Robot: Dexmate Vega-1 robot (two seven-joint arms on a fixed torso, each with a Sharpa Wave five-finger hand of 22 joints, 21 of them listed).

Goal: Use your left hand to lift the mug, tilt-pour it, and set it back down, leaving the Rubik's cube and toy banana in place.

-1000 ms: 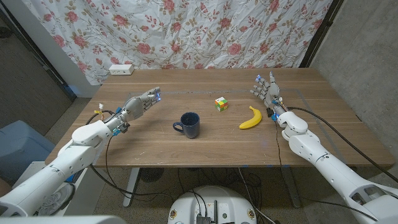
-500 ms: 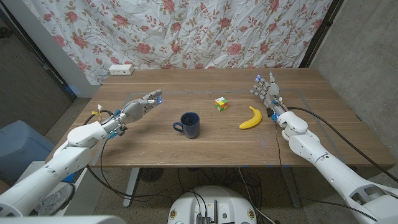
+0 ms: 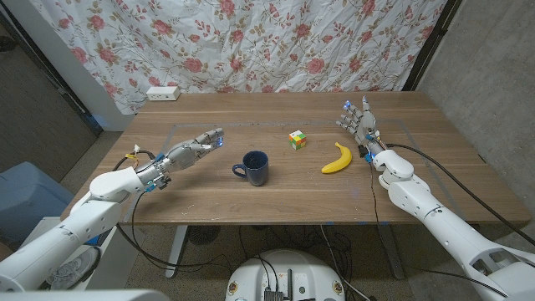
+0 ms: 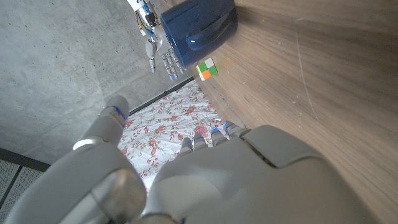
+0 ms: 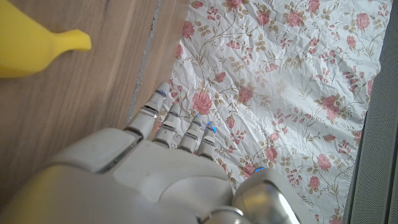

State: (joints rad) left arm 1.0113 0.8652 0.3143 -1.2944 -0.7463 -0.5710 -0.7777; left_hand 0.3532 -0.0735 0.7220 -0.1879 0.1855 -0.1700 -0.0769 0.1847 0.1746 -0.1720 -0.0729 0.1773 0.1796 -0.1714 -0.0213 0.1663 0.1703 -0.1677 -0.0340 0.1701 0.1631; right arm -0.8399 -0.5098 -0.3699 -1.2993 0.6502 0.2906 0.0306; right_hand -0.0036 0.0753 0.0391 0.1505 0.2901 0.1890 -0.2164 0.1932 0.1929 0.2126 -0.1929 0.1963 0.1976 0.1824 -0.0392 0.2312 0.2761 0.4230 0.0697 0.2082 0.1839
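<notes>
The left hand (image 3: 194, 148), fingers stretched apart and holding nothing, hovers at nine o'clock of the dark blue mug (image 3: 253, 167), while the right hand (image 3: 358, 119), fingers spread and empty, stands at two o'clock of the toy banana (image 3: 337, 158).

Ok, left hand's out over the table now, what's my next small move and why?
Probably ease the left hand right toward the mug. Its handle faces that hand, a gap of bare table separates them, and the fingers are extended, holding nothing.

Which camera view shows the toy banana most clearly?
The head view: the whole toy banana lies on the table beside the right hand. The right wrist view shows only one end.
</notes>
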